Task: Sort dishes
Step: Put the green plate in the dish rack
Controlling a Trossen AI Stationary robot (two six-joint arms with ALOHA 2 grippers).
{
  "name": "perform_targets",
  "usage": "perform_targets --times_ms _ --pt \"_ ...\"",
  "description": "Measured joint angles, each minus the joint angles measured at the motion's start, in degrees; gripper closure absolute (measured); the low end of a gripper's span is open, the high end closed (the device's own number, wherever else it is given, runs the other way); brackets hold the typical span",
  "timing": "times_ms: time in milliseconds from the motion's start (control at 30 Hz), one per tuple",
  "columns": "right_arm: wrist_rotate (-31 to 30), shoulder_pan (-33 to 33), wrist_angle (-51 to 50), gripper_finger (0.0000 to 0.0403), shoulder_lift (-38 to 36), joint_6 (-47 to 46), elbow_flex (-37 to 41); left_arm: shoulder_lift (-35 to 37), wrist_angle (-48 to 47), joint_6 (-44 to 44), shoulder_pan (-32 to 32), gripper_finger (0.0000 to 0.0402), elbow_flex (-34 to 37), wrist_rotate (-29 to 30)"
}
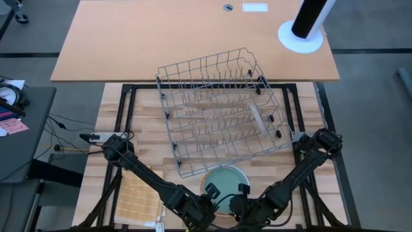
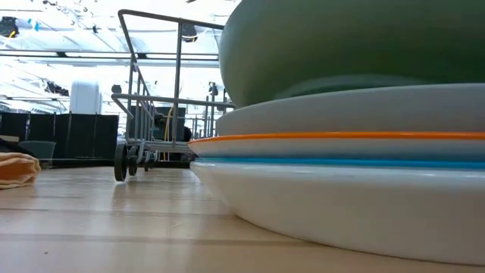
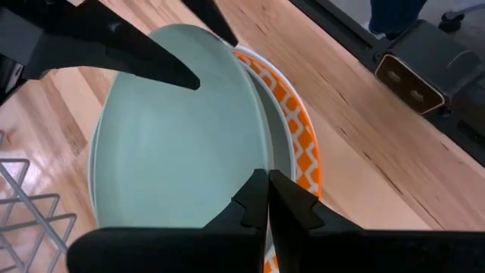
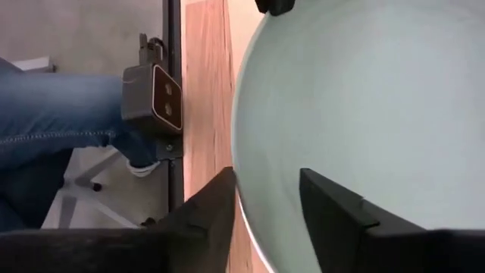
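Both end effectors at the stack of plates by the near edge of the surface.

High view: the pale teal plate [image 1: 225,180] tops a stack just in front of the grey wire rack [image 1: 222,106]; the left end effector [image 1: 211,192] and right end effector [image 1: 243,191] sit at its near rim, a yellow checked cloth [image 1: 138,200] to the left. Low view: the teal plate [image 2: 348,45] is tilted up off the stack [image 2: 341,174] of grey, orange-rimmed, blue-rimmed and white plates. Left wrist view: the left end effector [image 3: 261,199] pinches the teal plate's rim [image 3: 254,114], above the orange patterned plate [image 3: 295,121]. Right wrist view: the right end effector [image 4: 269,186] straddles the teal rim [image 4: 241,163], fingers parted; whether it grips, I cannot tell.
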State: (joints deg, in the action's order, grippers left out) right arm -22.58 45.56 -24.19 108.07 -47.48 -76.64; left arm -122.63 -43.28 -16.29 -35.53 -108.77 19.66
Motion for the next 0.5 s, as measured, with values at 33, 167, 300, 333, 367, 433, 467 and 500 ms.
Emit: perform_targets --times_ms 33,167,300,333,367,433,467,500 --pt "0.05 0.0 -0.25 0.0263 0.0 -0.02 0.0 0.0 0.2 0.0 0.0 0.0401 0.0 0.06" --pt "0.45 0.07 -0.56 0.0311 0.0 0.0 0.0 0.0 0.45 0.0 0.0 0.0401 -0.61 0.09" --pt "0.79 0.4 -0.56 0.0356 0.0 0.68 0.0 0.0 0.44 0.4 0.02 0.0401 -1.6 0.11" --pt "0.89 0.66 -0.56 0.0367 0.0 1.28 0.0 0.0 0.47 0.61 0.02 0.0401 -2.01 0.09" --pt "0.99 0.76 -0.62 0.0378 0.0 1.81 0.0 0.0 0.64 0.86 0.02 0.0401 -2.45 0.12" --pt "0.98 1.08 -0.83 0.0394 0.0 2.76 0.0 0.11 1.0 1.22 0.0 0.0401 -3.23 0.16" --pt "0.98 1.23 -0.89 0.0396 0.0 2.96 0.0 0.11 0.89 1.43 0.02 0.0401 -3.49 0.18" --pt "0.98 1.27 -0.96 0.0396 0.0 2.99 0.0 0.11 0.8 1.71 0.0 0.0401 -3.81 0.16"
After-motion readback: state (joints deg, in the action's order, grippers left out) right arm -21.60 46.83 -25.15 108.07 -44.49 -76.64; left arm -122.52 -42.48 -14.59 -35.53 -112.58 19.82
